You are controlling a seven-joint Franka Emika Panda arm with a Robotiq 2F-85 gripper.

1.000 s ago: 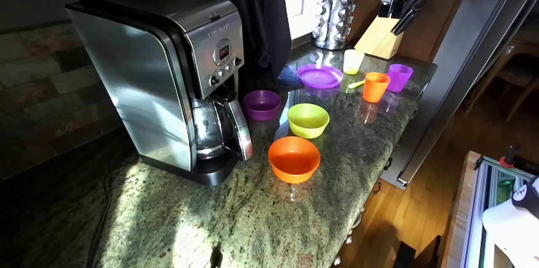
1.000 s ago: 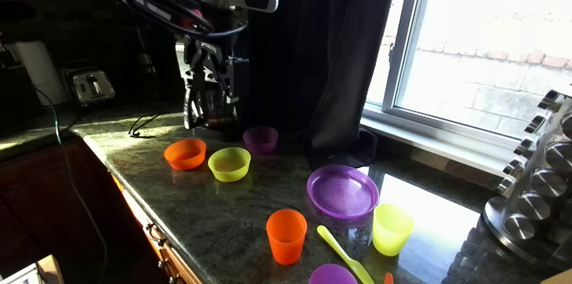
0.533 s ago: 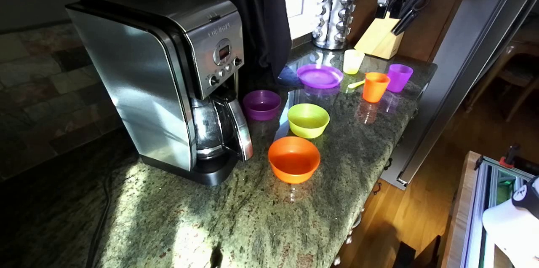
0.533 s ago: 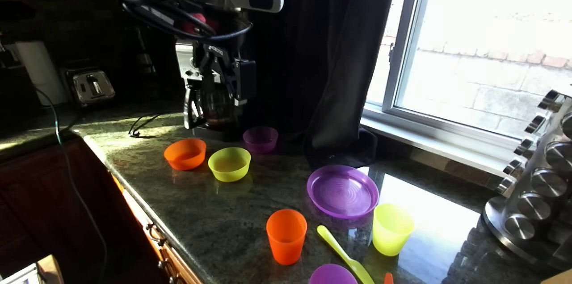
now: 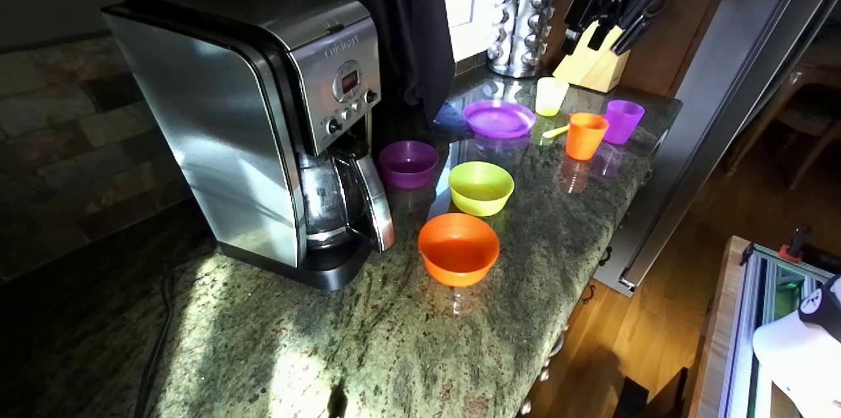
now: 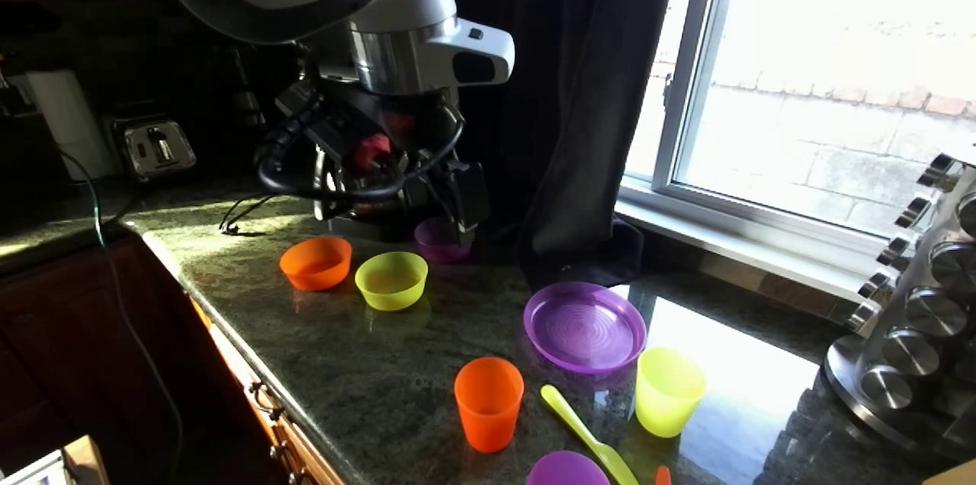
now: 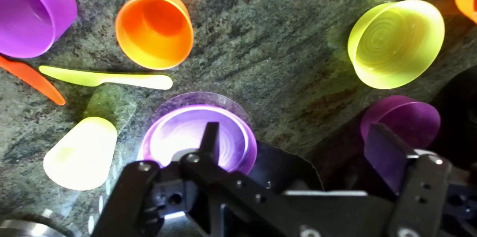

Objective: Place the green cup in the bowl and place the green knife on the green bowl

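Observation:
The green cup (image 6: 671,393), pale lime-green, stands upright on the counter beside the purple dish. Close to it lies the green knife (image 7: 138,80), flat between the green cup and the orange cup. The round lime-green bowl (image 5: 481,188), which is also the green bowl, sits between the orange and purple bowls with nothing in it. My gripper (image 7: 296,132) hangs in the air, its jaws wide apart with nothing between them. In the wrist view one finger (image 7: 211,138) overlaps the purple dish and the other overlaps the purple bowl; both are above the counter.
Near the knife are an orange cup (image 6: 489,405), a purple cup (image 5: 624,121) and an orange utensil (image 7: 33,80). A purple dish (image 6: 585,329), purple bowl (image 5: 409,165) and orange bowl (image 5: 458,250) share the counter. A coffee maker (image 5: 250,122), spice rack (image 5: 525,17) and knife block (image 5: 594,60) stand tall.
The arm has come down and shifted rightward in an exterior view, and the gripper has entered the top of an exterior view before the knife block. The cups, bowls and knife have not moved.

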